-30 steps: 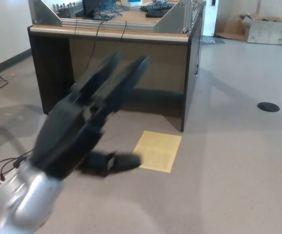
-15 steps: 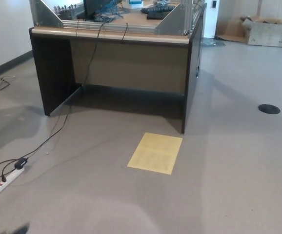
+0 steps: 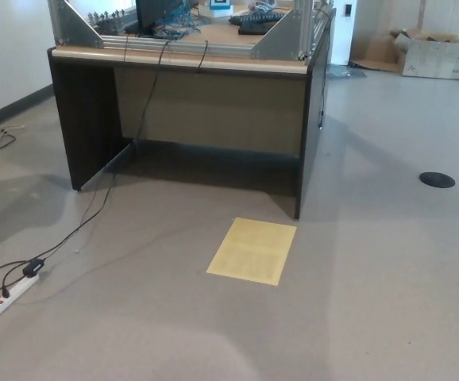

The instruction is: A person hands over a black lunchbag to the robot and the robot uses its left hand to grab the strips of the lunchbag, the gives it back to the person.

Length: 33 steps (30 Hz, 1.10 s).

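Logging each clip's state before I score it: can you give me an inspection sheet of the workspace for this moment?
Surface: grey floor, with a yellow sheet lying flat in front of the desk.
Job's things: nothing seen; no lunchbag, no person.
Clutter: open cardboard box far right; round black floor cap.
Robot hands: neither the left nor the right robot hand is in view.
Cables: black cable runs from the desk to a white power strip at lower left.
Surroundings: dark desk carrying a metal frame and electronics.
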### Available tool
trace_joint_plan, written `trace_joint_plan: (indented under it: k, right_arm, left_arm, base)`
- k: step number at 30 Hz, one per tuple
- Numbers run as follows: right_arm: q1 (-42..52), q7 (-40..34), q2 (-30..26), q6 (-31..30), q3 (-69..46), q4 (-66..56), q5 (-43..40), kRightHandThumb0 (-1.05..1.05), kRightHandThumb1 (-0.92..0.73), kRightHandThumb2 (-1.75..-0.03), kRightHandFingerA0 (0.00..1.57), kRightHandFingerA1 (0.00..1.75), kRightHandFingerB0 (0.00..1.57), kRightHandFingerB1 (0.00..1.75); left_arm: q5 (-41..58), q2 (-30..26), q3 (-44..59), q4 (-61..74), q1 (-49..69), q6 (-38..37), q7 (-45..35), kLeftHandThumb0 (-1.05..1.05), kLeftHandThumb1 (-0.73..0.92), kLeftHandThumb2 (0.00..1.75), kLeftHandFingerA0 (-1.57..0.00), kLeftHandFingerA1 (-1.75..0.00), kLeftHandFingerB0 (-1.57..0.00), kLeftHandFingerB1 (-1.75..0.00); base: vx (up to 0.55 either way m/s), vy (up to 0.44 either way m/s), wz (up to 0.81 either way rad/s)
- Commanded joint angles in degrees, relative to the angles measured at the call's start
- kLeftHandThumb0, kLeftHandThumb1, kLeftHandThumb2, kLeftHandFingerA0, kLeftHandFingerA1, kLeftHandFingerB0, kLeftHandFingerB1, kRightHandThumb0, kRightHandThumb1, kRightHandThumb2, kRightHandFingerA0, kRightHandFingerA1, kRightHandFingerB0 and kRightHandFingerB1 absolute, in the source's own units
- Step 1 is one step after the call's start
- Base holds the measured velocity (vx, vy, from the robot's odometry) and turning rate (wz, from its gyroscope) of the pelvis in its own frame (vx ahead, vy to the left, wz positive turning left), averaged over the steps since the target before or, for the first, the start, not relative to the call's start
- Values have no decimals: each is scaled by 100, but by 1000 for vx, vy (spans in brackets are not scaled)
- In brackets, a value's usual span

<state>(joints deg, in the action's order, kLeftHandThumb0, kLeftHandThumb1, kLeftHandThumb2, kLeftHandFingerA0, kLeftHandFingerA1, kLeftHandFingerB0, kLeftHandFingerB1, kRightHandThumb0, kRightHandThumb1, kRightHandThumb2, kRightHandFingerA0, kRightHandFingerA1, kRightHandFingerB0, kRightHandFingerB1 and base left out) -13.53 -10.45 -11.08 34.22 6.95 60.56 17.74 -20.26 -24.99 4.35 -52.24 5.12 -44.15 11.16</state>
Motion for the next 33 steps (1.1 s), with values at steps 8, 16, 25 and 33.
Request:
trace_joint_plan:
  k: [8, 16, 25, 33]
  right_arm:
    - [226, -58, -130, 85, -39, 62, -50, -50, -56, -93, 58, 63, 48, 56]
    - [539, -75, -173, 152, -30, 34, -39, -51, -56, -92, 58, 63, 49, 56]
    - [503, -203, -181, 223, -1, 160, 34, -50, -67, -60, 63, 48, 61, 45]
    - [677, -202, -179, 279, 8, 195, 10, -49, -55, -92, 60, 63, 51, 57]
  left_arm:
    - [-137, -158, -281, -381, -53, -548, 386, -74, 48, 83, -6, -23, -10, -27]
    - [-120, -138, -459, -369, 128, -534, 462, -70, 57, 58, -6, -24, -12, -25]
    - [-169, -145, -529, -393, 85, -496, 531, -72, 46, 82, -7, -25, -10, -29]
    - [-104, -142, -601, -400, 205, -492, 461, -69, 56, 58, -6, -24, -12, -25]
  base:
    - [0, 0, 0]
    - [0, 0, 0]
    - [0, 0, 0]
    - [0, 0, 0]
